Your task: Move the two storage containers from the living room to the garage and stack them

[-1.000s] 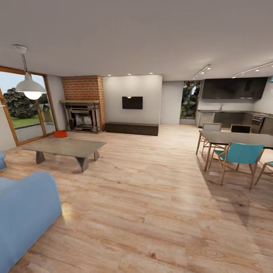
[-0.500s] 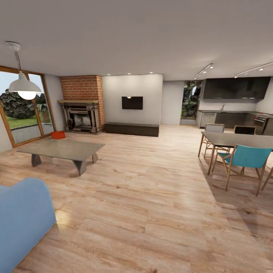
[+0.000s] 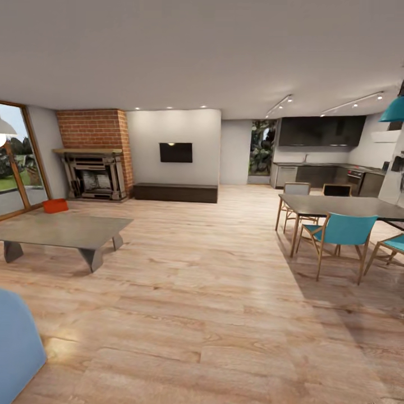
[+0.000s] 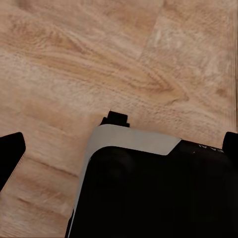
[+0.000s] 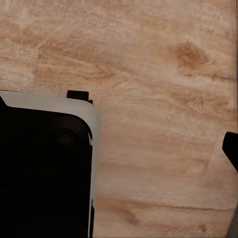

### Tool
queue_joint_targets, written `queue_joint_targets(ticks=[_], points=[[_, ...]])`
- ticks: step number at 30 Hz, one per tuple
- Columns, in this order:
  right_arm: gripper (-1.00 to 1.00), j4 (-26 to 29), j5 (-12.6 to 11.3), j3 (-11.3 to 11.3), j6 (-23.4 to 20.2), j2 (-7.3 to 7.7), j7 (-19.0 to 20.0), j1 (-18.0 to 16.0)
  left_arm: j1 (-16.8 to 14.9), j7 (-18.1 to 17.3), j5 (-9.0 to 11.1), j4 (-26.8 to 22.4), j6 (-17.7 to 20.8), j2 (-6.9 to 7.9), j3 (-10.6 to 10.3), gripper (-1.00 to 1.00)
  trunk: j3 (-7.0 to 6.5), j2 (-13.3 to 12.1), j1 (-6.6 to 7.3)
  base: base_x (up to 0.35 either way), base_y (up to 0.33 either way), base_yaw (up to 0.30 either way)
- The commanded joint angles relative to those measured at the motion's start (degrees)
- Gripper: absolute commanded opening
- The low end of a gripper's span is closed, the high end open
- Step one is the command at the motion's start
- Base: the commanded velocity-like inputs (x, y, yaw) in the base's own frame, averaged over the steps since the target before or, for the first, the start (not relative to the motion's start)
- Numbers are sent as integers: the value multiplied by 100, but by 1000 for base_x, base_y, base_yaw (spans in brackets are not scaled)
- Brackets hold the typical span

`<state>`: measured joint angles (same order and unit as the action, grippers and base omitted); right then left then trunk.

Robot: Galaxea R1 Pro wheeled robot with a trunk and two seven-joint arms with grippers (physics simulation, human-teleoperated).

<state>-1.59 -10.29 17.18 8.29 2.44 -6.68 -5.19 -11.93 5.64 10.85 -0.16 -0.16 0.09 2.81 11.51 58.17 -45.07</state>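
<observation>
My left gripper point(image 4: 119, 148) points down, its dark fingertips point(image 4: 11, 151) spread wide at the edges of the left wrist view, nothing between them. My right gripper points down likewise, with one dark fingertip point(image 5: 231, 148) at the edge of the right wrist view; its spread is unclear.

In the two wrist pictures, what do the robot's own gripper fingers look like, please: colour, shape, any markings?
The left fingers are plain matte black with blunt, angled tips, with no markings that I can make out. The right finger looks the same: black and pointed at the picture's edge. No cables are visible.
</observation>
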Motion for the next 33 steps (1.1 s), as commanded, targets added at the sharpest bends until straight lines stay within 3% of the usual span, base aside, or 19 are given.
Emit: queue_joint_targets(ticks=[1,17,24,33], points=[[100,-17,-54,49,34,-1,-9,-8,-2,7,23,-2,-2,0,26,100,7,5,-4,322,0,-272],[100,-17,-13,57,51,6,44,-8,-2,7,23,-2,-2,0,25,100,7,5,-4,322,0,-60],[100,-17,309,51,45,-20,10,-8,-2,7,23,-2,-2,0,19,100,7,5,-4,322,0,0],[100,-17,367,43,73,11,50,-8,-2,7,23,-2,6,6,18,100,7,5,-4,322,0,0]])
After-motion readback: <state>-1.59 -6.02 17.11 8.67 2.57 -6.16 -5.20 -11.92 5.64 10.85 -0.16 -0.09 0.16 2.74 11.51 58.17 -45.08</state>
